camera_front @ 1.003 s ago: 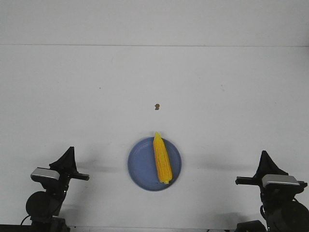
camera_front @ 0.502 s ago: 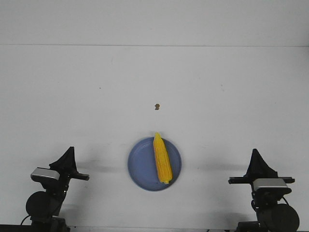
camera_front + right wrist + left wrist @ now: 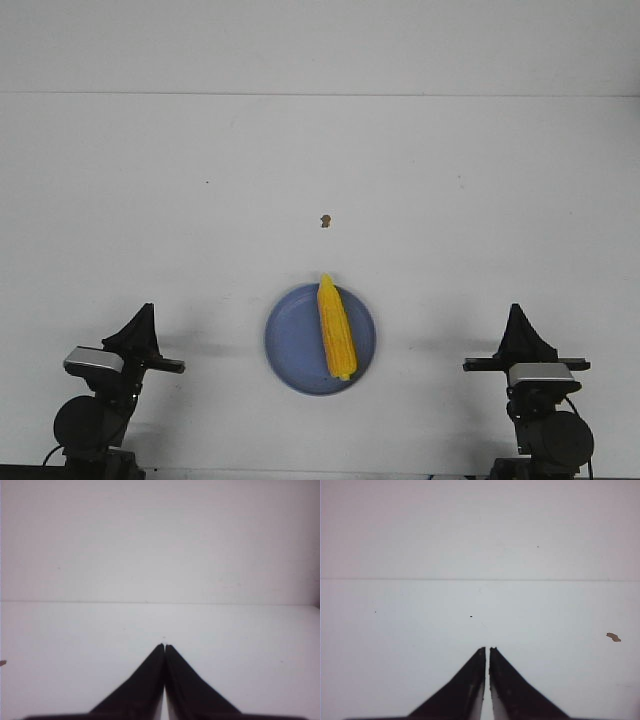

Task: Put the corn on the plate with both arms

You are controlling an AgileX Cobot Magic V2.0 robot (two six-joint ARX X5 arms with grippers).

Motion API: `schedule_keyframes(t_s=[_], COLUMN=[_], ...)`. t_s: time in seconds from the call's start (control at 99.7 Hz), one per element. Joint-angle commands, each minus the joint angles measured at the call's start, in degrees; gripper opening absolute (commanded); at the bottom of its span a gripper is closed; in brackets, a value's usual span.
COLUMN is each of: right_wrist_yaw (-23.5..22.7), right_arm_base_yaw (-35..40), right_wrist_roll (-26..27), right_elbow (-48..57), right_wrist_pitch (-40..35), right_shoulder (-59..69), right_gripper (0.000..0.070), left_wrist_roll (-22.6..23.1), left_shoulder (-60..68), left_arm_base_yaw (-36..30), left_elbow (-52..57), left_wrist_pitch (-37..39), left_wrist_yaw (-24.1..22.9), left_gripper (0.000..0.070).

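Nearest, the left gripper [image 3: 143,318] and the right gripper [image 3: 517,320] are both clenched on nothing, well apart from the plate [image 3: 291,352]; one corn [image 3: 335,327] lies on one plate; I judge the arms should only rest away; farther, one brown speck [image 3: 325,220].

Both arms are cut off by the lower edge of the front view. The brown speck [image 3: 325,220], at 12 o'clock from the plate [image 3: 290,345], is too small to identify.
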Motion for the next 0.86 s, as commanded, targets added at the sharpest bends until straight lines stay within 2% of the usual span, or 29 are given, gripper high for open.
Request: schedule_keyframes(t_s=[0.0,0.853], right_wrist_yaw=[-0.26,-0.15], right_arm_base_yaw=[-0.04,-0.02], right_wrist_roll=[0.61,1.05], right_elbow=[-1.29,-2.36], right_wrist_pitch=[2.16,2.29], right_shoulder=[-0.04,-0.04], right_gripper=[0.0000,0.0000], left_wrist_roll=[0.24,0.24], left_shoulder=[-0.11,-0.11], left_arm_base_yaw=[-0.07,-0.07], left_elbow=[-1.14,-1.14], left_wrist_pitch=[0.52,0.52], left_wrist_yaw=[-0.13,-0.13], left_gripper=[0.0012,0.0012])
